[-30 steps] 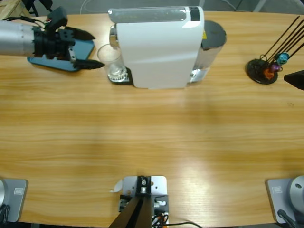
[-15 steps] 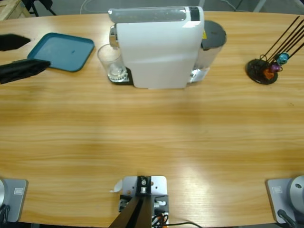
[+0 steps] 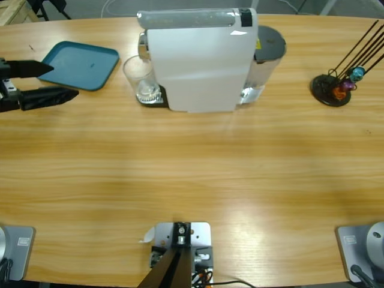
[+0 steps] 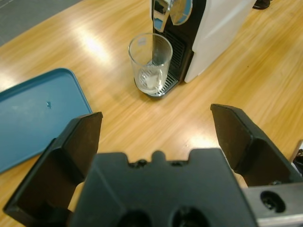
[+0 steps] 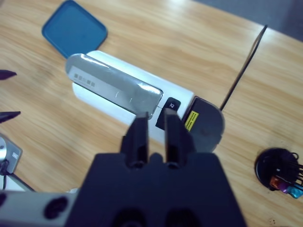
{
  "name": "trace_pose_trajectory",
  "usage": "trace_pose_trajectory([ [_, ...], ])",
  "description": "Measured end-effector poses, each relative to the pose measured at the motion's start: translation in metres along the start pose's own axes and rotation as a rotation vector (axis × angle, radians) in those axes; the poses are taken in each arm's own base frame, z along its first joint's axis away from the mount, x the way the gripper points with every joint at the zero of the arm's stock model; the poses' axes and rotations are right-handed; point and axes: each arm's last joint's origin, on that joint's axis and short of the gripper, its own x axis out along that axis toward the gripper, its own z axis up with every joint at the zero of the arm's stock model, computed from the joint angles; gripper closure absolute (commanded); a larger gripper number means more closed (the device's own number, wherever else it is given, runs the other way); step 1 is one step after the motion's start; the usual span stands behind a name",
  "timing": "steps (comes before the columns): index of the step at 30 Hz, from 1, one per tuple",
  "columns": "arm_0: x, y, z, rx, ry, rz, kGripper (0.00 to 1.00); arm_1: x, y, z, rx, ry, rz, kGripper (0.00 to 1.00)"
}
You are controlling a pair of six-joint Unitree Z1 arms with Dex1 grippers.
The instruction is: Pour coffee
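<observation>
Clear glass tumbler (image 3: 140, 78) standing upright on the drip grate of the white coffee machine (image 3: 201, 60), under the spout, at about 11 o'clock on the bench (image 3: 192, 174); coffee (image 4: 150, 79) not clearly made out, at most a thin pale layer at the bottom of the glass. Judged light, rigid, smooth-walled and breakable, hence likely to slip under a weak pinch and to crack under a hard one; best taken across the side wall around mid-height, below the rim, and kept upright so the little liquid stays in. Teal tray (image 3: 81, 65) lying flat at 10 o'clock, just beside the tumbler but apart from it. Left gripper (image 3: 57, 83) at the 9 o'clock edge of the bench, fingers (image 4: 78, 151) spread wide, empty, touching nothing, aimed at the tumbler and well apart from it; gap judged ample for the glass. Right gripper (image 5: 155, 130) held high off to the right of the machine, fingers (image 5: 137, 142) drawn nearly together with only a narrow slit between, holding nothing. Black capsule stand (image 3: 332, 89) with coloured capsules at 2 o'clock, well apart from both.
</observation>
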Motion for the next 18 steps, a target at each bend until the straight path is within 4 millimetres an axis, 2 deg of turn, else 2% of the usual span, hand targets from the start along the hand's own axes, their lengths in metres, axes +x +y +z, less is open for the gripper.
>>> trace_pose_trajectory([
  [5,0.006,0.002,0.002,0.005,0.008,-0.010,0.000,0.031,0.000,0.001,0.002,0.088,-0.005,1.000],
  [9,0.009,0.003,0.002,0.015,0.014,-0.015,0.000,0.047,-0.001,0.000,-0.008,0.121,-0.012,1.000],
  [18,0.013,0.004,0.002,0.015,0.020,-0.024,0.000,0.053,-0.005,0.000,-0.019,0.127,-0.091,1.000],
])
